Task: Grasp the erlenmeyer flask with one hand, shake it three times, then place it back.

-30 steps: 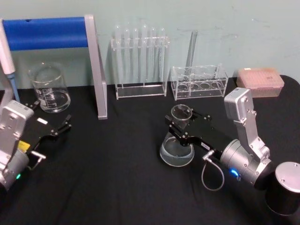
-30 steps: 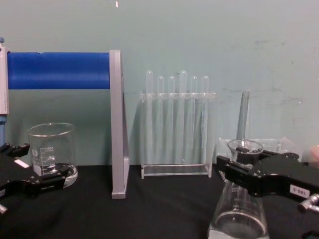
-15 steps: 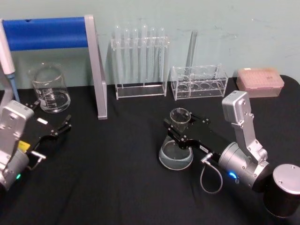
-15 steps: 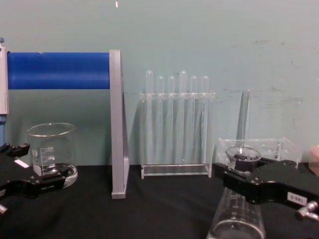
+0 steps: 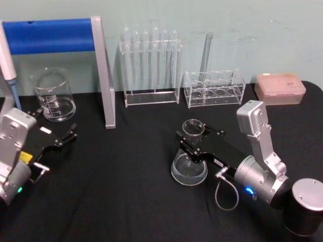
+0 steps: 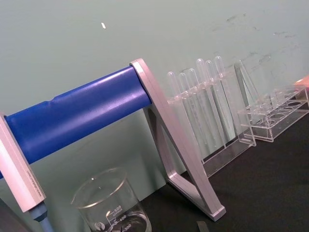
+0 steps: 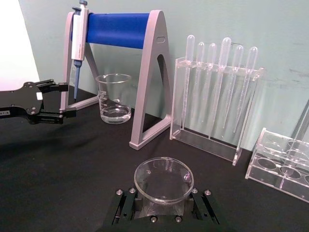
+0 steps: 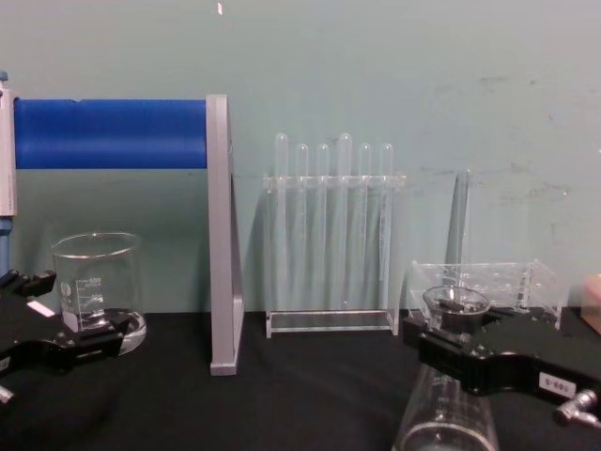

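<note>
Black table (image 5: 126, 191): flask (image 5: 187, 169), upright, centre-right, contents unclear, neck clamped by right gripper (image 5: 196, 139). Beaker (image 5: 53, 96) far left; left gripper (image 5: 56, 120) nearby, fingers spread. Rack (image 5: 151, 98) holds tubes (image 5: 151, 50).

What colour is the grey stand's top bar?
The top bar is blue, clearest in the right wrist view.

Backdrop: a pale teal painted wall (image 5: 252, 20), evenly lit, marked by faint scuffs (image 8: 498, 83) and one small white fleck (image 8: 220, 8) high up. Foreground: a flat table covered in matte black cloth (image 5: 126, 181), meeting the wall's foot.
</note>
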Robot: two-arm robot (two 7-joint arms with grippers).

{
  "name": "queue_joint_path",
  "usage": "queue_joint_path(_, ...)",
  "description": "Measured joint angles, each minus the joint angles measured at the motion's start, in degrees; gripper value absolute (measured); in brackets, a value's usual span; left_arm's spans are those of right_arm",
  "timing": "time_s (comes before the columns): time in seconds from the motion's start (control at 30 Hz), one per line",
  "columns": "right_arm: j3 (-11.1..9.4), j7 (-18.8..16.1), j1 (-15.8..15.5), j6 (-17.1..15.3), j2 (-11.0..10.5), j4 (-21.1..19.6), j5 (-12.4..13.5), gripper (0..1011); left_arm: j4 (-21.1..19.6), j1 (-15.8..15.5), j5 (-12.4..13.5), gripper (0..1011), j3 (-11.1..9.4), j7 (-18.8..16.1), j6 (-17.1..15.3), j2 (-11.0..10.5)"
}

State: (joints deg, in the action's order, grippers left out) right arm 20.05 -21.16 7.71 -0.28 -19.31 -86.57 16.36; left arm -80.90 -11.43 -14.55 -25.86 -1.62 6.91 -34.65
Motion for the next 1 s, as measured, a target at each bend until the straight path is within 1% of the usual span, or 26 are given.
queue_joint_path(0.53, 0.0, 0.2, -0.1, -0.1, 0.0, -0.1, -0.2, 453, 0.0, 0.0, 0.0, 1001, 0.0, 0.0, 0.0, 0.0)
queue_joint_path(0.63, 0.0, 0.2, -0.1, -0.3, 0.0, 0.0, -0.3, 539, 0.0, 0.0, 0.0, 1001, 0.0, 0.0, 0.0, 0.0)
queue_joint_path(0.7, 0.0, 0.2, -0.1, -0.3, 0.0, 0.0, -0.3, 570, 0.0, 0.0, 0.0, 1001, 0.0, 0.0, 0.0, 0.0)
queue_joint_path(0.73, 0.0, 0.2, -0.1, -0.3, 0.0, 0.0, -0.3, 640, 0.0, 0.0, 0.0, 1001, 0.0, 0.0, 0.0, 0.0)
queue_joint_path(0.77, 0.0, 0.2, -0.1, -0.3, 0.0, 0.0, -0.3, 657, 0.0, 0.0, 0.0, 1001, 0.0, 0.0, 0.0, 0.0)
queue_joint_path(0.83, 0.0, 0.2, -0.1, -0.3, 0.0, 0.0, -0.3, 738, 0.0, 0.0, 0.0, 1001, 0.0, 0.0, 0.0, 0.0)
queue_joint_path(0.9, 0.0, 0.2, -0.1, -0.3, 0.0, 0.0, -0.3, 768, 0.0, 0.0, 0.0, 1001, 0.0, 0.0, 0.0, 0.0)
queue_joint_path(0.93, 0.0, 0.2, -0.1, -0.3, 0.0, 0.0, -0.3, 830, 0.0, 0.0, 0.0, 1001, 0.0, 0.0, 0.0, 0.0)
queue_joint_path(1.0, 0.0, 0.1, -0.1, -0.3, 0.0, 0.0, -0.3, 866, 0.0, 0.0, 0.0, 1001, 0.0, 0.0, 0.0, 0.0)
